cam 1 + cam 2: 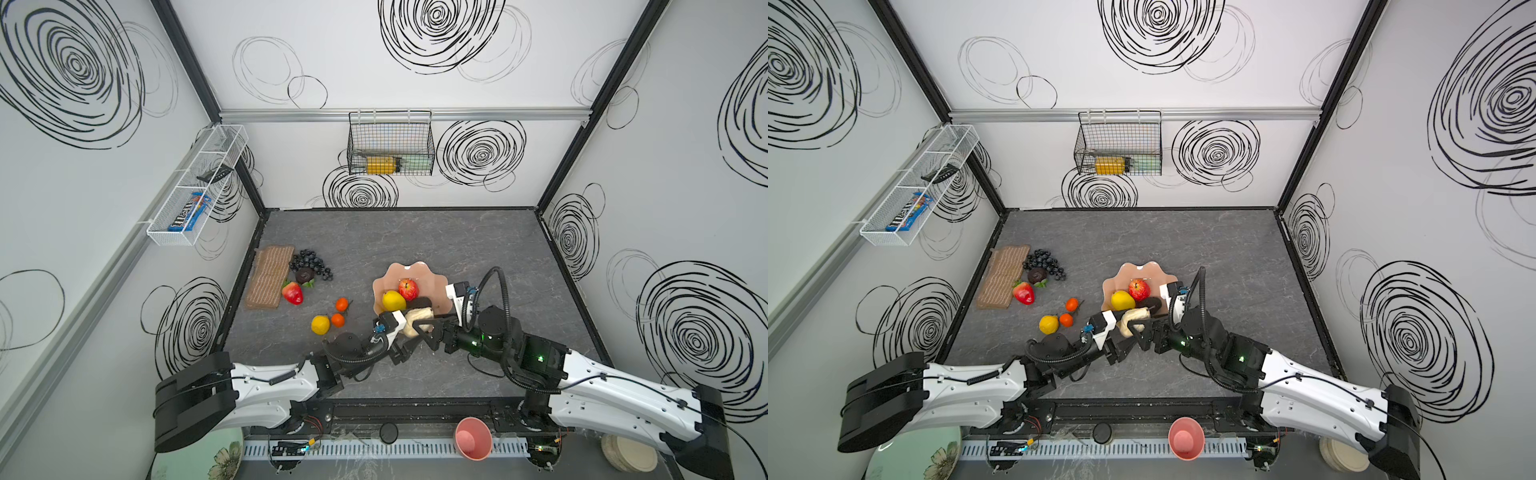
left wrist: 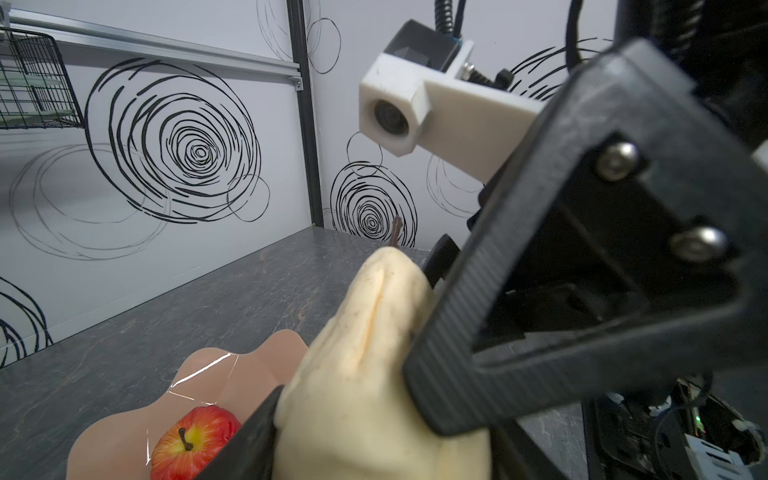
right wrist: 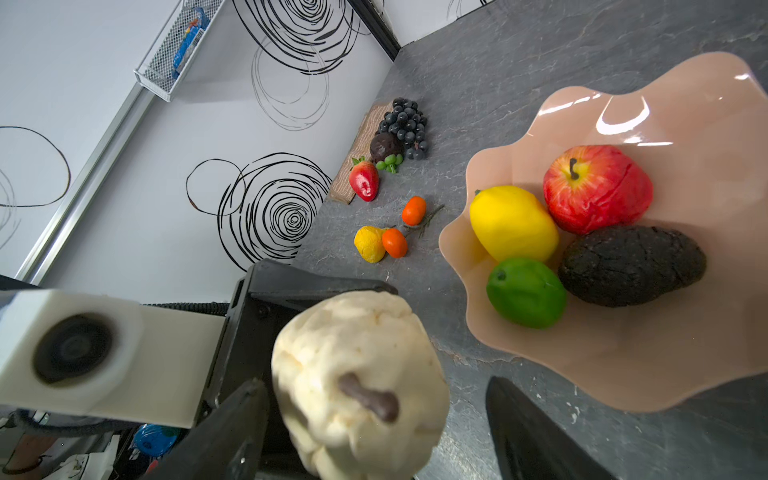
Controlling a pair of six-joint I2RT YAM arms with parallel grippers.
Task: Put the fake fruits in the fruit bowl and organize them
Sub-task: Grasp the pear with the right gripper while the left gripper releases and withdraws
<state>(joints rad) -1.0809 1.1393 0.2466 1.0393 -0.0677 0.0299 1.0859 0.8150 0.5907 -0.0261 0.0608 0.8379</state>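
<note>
Beside the fruit bowl (image 1: 430, 277), left pincer (image 1: 409, 334) clamps the pear (image 3: 357, 345); right pincer (image 3: 376, 386) gapes

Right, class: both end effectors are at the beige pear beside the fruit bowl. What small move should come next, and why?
Probably close the right end effector on the pear. Its jaws stand open either side of the fruit, which the left end effector grips beside the fruit bowl, so a handover looks due.

Both arms angled inward, left end effector (image 1: 409, 334) gripping the pear (image 1: 417, 318), right end effector (image 1: 431, 326) opposite, jaws spread.
</note>
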